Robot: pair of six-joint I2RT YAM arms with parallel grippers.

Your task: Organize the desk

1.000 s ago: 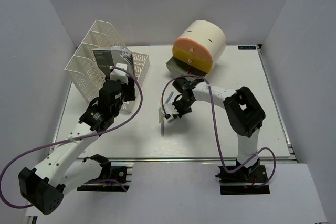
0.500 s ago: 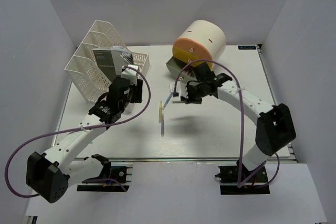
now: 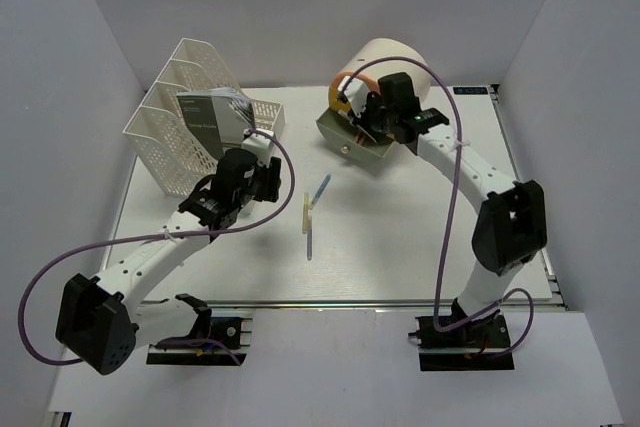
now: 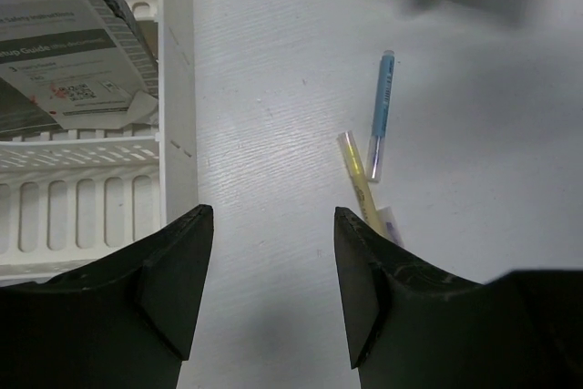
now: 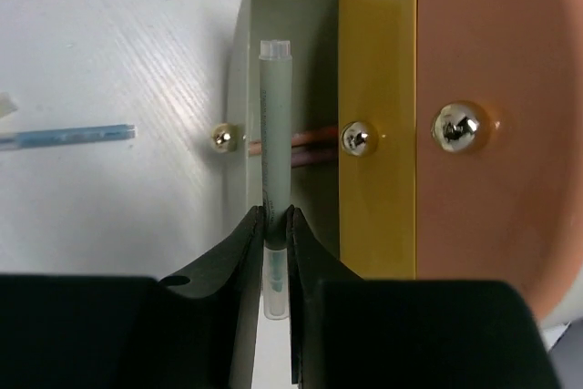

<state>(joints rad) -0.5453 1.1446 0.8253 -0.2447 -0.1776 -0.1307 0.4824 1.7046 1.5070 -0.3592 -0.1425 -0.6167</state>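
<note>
Gripping a pen (image 5: 273, 107) over the drawer (image 5: 314, 61), our right gripper (image 5: 273, 216) is narrow. Our left gripper (image 4: 271, 225) gapes; the booklet (image 4: 73, 52) reads "Guide".

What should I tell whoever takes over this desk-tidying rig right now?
Right gripper: shut on a grey pen, held over the open drawer.
Left gripper: open, empty, above the desk beside the file rack.
Done: a few items already in the drawer.
Left: drop this pen in, then collect the blue pen and yellow pen loose on the desk.
</note>
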